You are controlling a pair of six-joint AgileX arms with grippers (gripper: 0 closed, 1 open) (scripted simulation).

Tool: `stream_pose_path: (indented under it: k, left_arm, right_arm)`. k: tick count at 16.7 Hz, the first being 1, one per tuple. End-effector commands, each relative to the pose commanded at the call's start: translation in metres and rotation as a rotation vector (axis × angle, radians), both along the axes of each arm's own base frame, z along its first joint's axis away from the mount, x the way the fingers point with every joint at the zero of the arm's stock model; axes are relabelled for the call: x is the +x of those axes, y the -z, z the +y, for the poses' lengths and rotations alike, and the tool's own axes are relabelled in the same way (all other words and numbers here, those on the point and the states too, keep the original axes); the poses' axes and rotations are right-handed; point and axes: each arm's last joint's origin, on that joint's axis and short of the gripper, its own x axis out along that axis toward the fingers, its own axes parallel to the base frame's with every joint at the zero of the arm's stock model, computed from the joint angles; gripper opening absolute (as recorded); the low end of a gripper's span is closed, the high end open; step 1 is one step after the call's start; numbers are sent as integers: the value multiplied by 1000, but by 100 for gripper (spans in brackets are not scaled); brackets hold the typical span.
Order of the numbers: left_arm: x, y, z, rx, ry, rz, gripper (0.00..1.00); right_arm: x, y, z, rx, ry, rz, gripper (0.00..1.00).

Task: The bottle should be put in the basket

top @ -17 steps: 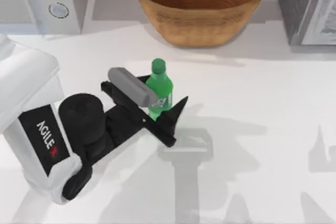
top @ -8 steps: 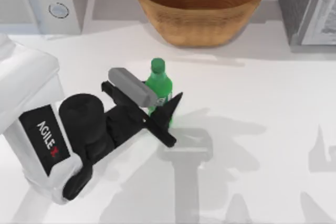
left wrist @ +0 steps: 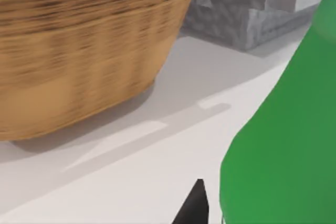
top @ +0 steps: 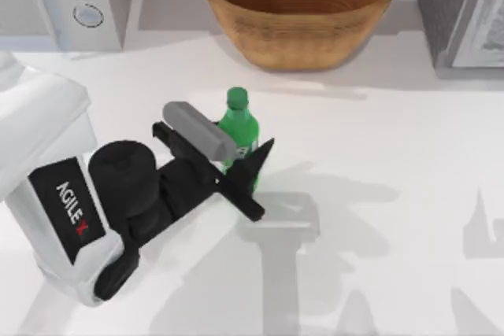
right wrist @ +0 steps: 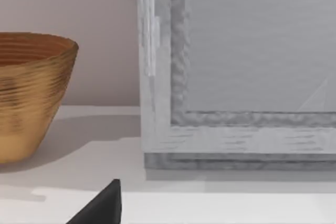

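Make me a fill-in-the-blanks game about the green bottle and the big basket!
1. The bottle stands upright on the ____, not in the basket.
2. The ____ gripper is shut on the bottle.
3. The bottle's cap is ____ in colour.
4. In the top view, the basket sits ____ the bottle, toward the far edge.

Missing words: table; left; green; above

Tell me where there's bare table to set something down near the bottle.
Bare table lies at the top view's right, between the bottle and the grey box. A narrower strip separates bottle and basket. The left is crowded: the left gripper is shut on the bottle, its arm behind.
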Motion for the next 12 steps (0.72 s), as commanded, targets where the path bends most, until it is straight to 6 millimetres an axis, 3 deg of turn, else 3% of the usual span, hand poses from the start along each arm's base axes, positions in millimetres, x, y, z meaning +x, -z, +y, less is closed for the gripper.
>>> stream_pose_path:
  k: [4,8,12]
  left_arm:
    - [-2,-12,6,0,3,3,0]
    - [-14,-47,30,-2,-6,6,0]
    - [-42,-84,62,-7,-13,-1,0]
  right_arm:
    - [0,0,0,0,0,0,100]
    - [0,0,0,0,0,0,100]
    - [0,0,0,0,0,0,100]
